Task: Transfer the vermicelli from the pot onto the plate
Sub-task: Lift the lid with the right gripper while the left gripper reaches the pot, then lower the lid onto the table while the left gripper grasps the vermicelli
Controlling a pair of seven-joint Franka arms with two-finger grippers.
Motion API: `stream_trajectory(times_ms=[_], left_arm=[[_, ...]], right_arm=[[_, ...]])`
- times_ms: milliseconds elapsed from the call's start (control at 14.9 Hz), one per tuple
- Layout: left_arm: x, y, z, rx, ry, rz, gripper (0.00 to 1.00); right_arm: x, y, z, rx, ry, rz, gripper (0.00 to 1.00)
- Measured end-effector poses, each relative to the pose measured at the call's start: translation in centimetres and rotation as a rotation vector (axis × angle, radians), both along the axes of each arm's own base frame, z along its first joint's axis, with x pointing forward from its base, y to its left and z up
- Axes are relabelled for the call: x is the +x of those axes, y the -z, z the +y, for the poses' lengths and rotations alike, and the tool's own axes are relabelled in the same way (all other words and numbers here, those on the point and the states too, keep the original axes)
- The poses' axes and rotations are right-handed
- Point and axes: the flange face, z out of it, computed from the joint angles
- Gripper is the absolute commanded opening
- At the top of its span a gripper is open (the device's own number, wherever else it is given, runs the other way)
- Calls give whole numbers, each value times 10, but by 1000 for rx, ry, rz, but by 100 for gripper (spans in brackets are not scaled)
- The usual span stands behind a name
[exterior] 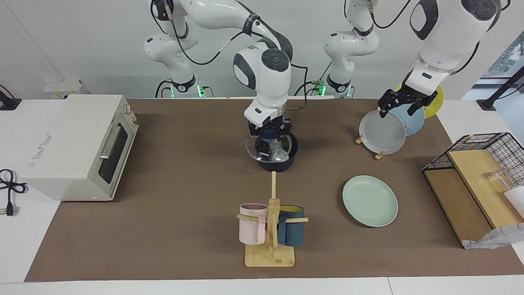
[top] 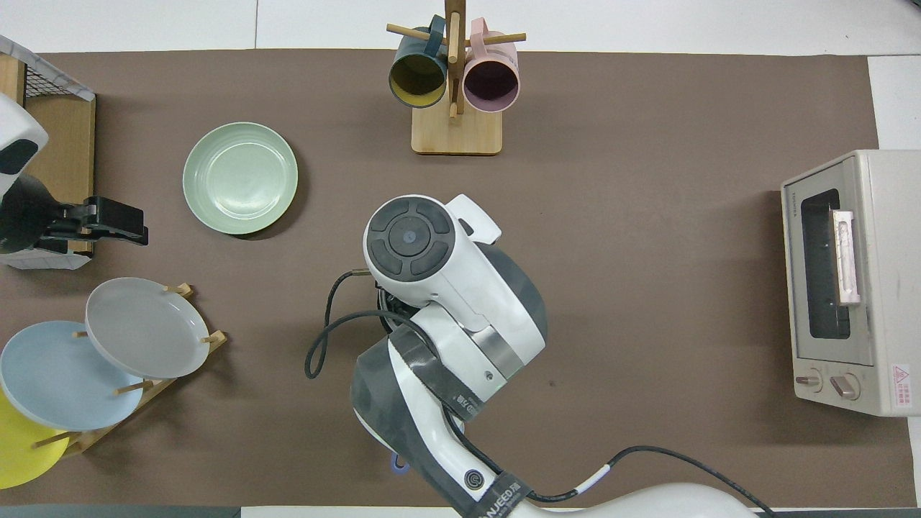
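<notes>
A brown mat covers the tabletop below a white wall. The right pincer is seen clamped on the blue knob of the glass lid, which is held tilted just above the pot. Through the glass, pale vermicelli can be made out directly under this pincer, inside the pot. The plate lies well apart from this pincer, toward the left arm's end. The left pincer is held over the plate rack beside the grey plate; it is parted.
</notes>
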Motion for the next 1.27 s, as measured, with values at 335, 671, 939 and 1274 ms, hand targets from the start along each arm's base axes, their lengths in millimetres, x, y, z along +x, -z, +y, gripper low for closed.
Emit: stream_trajectory(times_ms=[335,671,939,1274], left_arm=[[-8,5,-49,-14,24,9,100],[-86,116,-269,-56,5,-30,100],[-115,214,-324,-37,28,12,100],[-104,226,-321,-49,9,-4,100]], right_arm=[[55,-19,-123,4,-110,30,57],[93,-15,-233,22,-222,16,51],[110,8,-286,1,-297,-15,47],[130,63,-312,-27,-321,-17,47]])
